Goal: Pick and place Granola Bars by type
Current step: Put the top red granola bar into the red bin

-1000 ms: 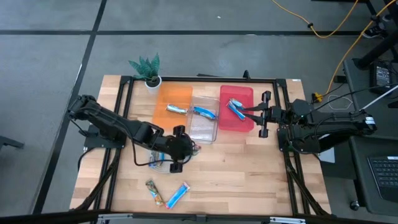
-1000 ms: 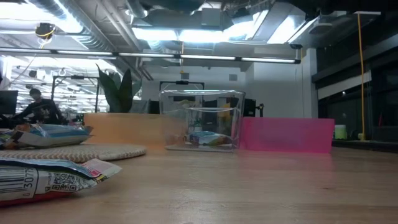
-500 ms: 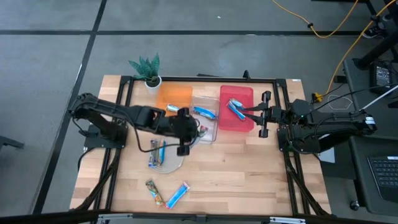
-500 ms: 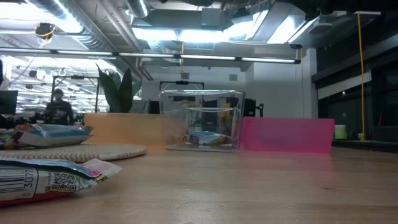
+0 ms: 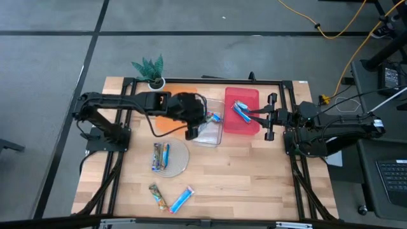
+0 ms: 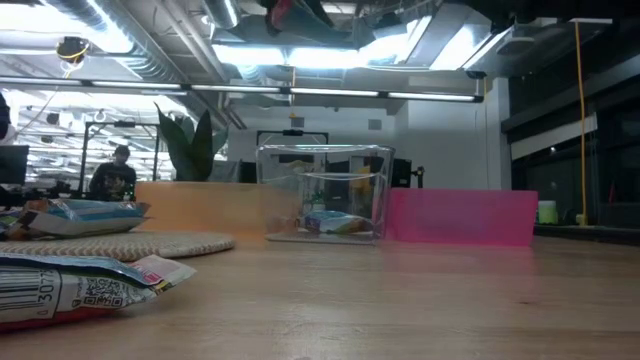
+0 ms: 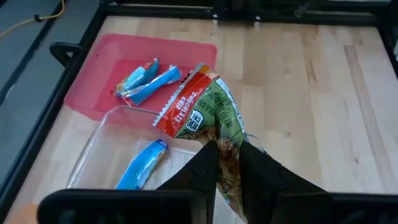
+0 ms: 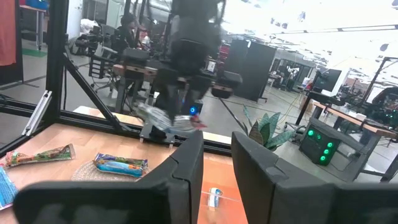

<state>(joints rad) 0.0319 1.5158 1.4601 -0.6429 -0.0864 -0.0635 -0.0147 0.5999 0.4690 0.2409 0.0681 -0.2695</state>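
My left gripper (image 5: 193, 127) hovers over the clear container (image 5: 213, 135), shut on a tan, green and red wrapped granola bar (image 7: 198, 107). A blue bar (image 7: 142, 164) lies in that container. Two more blue bars (image 5: 240, 109) lie in the red bin (image 5: 250, 97). Two bars (image 5: 159, 156) rest on the round plate (image 5: 180, 162), and a tan bar (image 5: 158, 196) and a blue bar (image 5: 182, 199) lie flat near the table's near edge. My right gripper (image 5: 249, 115) waits at the red bin's right side, open by a narrow gap and empty. My left gripper pinches the multicoloured bar between its two fingers (image 7: 256, 169) at one end of the wrapper (image 7: 225, 148). The fingers come from above, slanting down. The bar sticks out past the fingertips, tilted and lifted clear above the clear container.
An orange bin (image 5: 177, 97) sits left of the clear container, partly under my left arm. A small potted plant (image 5: 151, 71) stands at the far left corner. A black frame (image 5: 280, 81) rings the table. Bare wood (image 5: 241, 172) lies right of the plate.
My left gripper has risen from the plate and travelled toward the far edge and slightly right, to a spot over the clear container. It stayed shut on the multicoloured bar, which is now lifted clear of the plate.
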